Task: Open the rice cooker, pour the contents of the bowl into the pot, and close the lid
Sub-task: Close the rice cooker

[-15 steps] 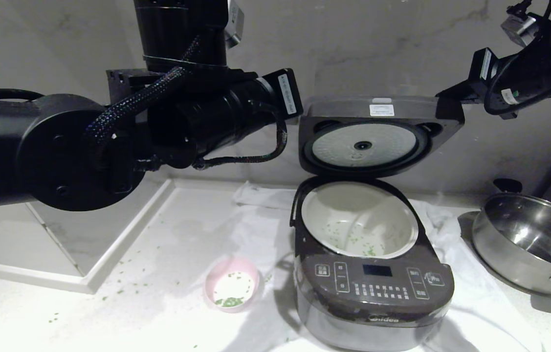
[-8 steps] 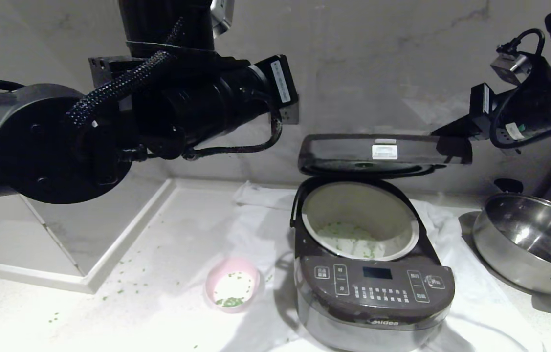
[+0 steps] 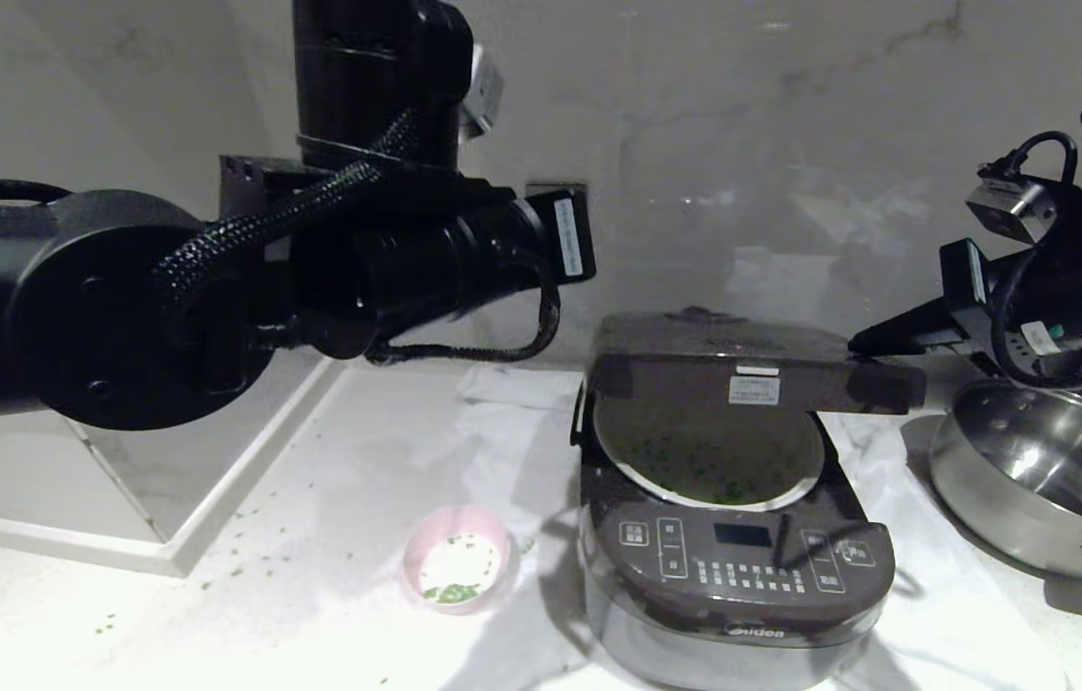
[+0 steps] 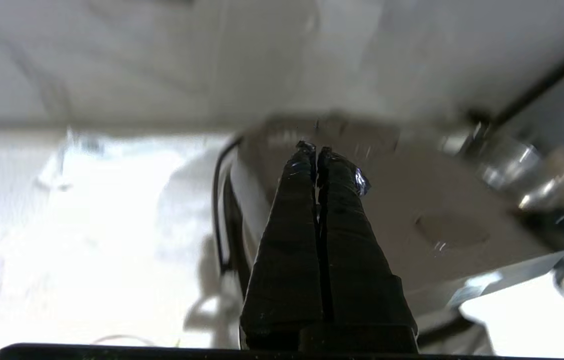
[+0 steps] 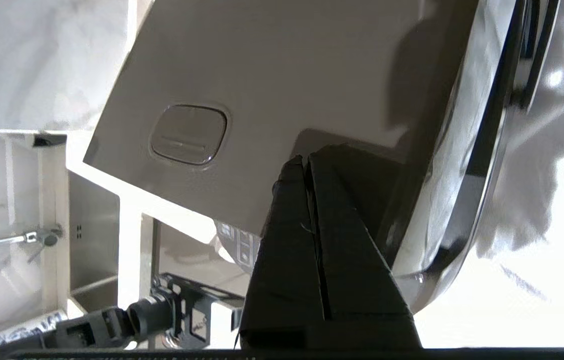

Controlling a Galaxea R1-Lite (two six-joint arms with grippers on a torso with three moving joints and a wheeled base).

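The rice cooker (image 3: 742, 576) stands on a white cloth, its lid (image 3: 752, 369) lowered partway, with a wide gap above the pot (image 3: 675, 494). Green and white contents (image 3: 694, 461) lie in the shadowed pot. My right gripper (image 3: 862, 341) is shut and its tip rests on the lid's top right corner. In the right wrist view the gripper (image 5: 306, 159) lies against the lid (image 5: 287, 75), beside the oblong release button (image 5: 188, 134). My left gripper (image 4: 314, 147) is shut and empty, held in the air left of the cooker. The pink bowl (image 3: 457, 566) sits on the counter with a few bits left inside.
A shiny steel pan (image 3: 1040, 480) sits right of the cooker, just under my right arm. My left arm (image 3: 214, 288) fills the upper left. A raised white ledge (image 3: 166, 537) borders the counter at the left. Green bits (image 3: 252, 557) are scattered near the bowl.
The lid has swung down from upright to about half shut, and my right gripper came down with it on its corner. The left arm shifted only slightly.
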